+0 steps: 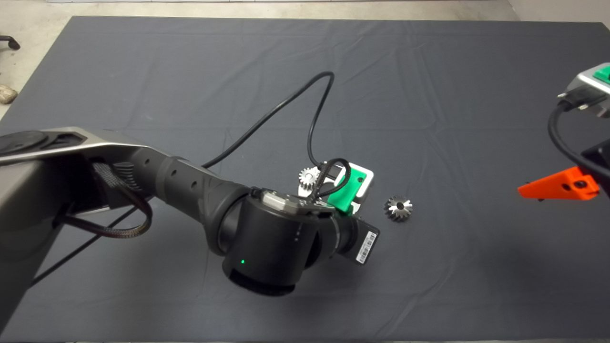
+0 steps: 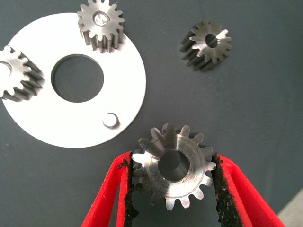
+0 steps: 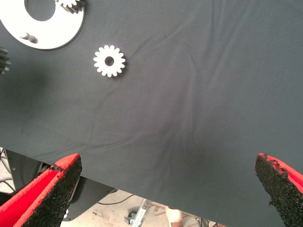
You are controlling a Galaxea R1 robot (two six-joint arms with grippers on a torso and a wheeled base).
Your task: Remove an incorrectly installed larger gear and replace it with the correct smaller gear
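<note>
Left tool (image 2: 173,182) clamps small gear (image 2: 173,165), bore facing up, just beside plate (image 2: 123,75) rim. Bare pin (image 2: 110,120) nearest, slightly inboard. Large gear (image 1: 398,208) off plate, on bench. Right tool (image 3: 165,189) spread, parked far right.

Left arm over the white plate, one gear lying free on the dark mat

The left arm (image 1: 200,190) reaches in from the left across the mat (image 1: 429,95), its green left gripper (image 1: 350,190) over a white plate (image 1: 367,178) near the middle. A small bright spur gear (image 1: 308,177) stands at the plate's left edge. The larger gear (image 1: 398,208) lies just right of the plate. The right gripper (image 1: 560,186) waits at the right edge.
</note>
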